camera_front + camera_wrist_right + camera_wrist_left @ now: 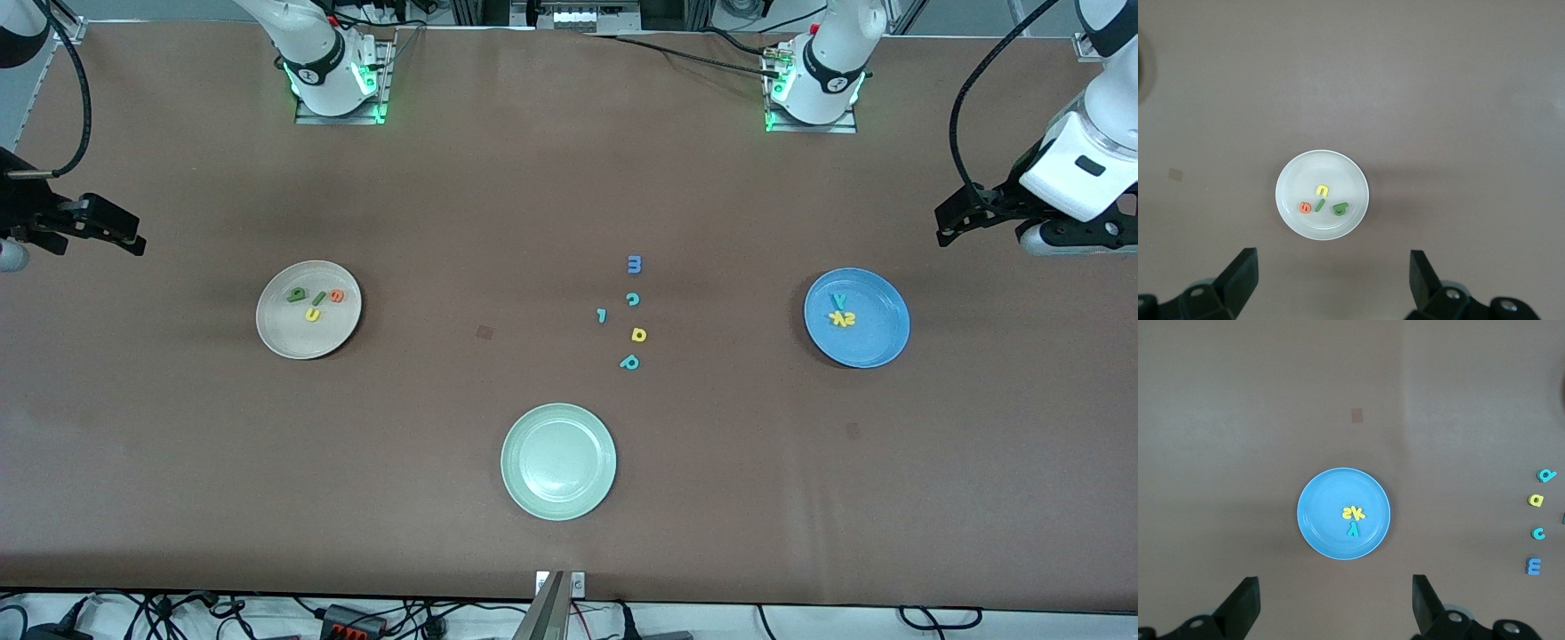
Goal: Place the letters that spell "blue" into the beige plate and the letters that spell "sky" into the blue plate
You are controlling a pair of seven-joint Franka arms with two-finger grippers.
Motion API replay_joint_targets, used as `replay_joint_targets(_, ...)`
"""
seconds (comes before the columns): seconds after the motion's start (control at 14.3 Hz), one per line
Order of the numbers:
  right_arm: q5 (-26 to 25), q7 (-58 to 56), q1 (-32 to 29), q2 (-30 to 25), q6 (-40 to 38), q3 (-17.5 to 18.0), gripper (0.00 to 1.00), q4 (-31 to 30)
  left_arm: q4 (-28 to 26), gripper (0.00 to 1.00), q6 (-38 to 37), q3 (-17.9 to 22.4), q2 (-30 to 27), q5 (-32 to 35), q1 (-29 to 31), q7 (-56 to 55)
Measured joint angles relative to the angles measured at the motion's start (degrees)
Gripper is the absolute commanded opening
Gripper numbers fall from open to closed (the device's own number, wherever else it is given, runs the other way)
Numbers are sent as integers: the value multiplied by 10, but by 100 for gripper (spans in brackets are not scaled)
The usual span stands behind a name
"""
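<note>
The beige plate (302, 342) lies toward the right arm's end and holds the green b (296, 294), green l (316, 298), yellow u (312, 314) and orange e (337, 296). The blue plate (867, 351) toward the left arm's end holds the teal y (838, 300) and the yellow s and k (841, 319). My left gripper (956, 218) hangs open and empty over the table beside the blue plate (1325, 520). My right gripper (124, 233) hangs open and empty beside the beige plate (1298, 187). The right arm waits; the left still moves slowly.
A pale green plate (516, 480) with nothing in it lies nearest the front camera. Loose letters lie mid-table: blue m (634, 264), teal c (632, 300), a small teal bar (602, 316), a yellow a-like letter (638, 334), teal p (629, 362).
</note>
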Motion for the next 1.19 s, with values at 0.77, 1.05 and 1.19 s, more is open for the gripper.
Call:
replay_joint_targets(0.77,-2,0,2,0,-13,0,100,0,1,100,0,1,0,-13,19,0)
replay_joint_targets(1.05,-3,0,2,0,-15,0,100,0,1,100,0,1,1,-14,23,0)
replay_joint_targets(1.19,-3,0,2,0,-15,0,100,0,1,100,0,1,1,-14,23,0)
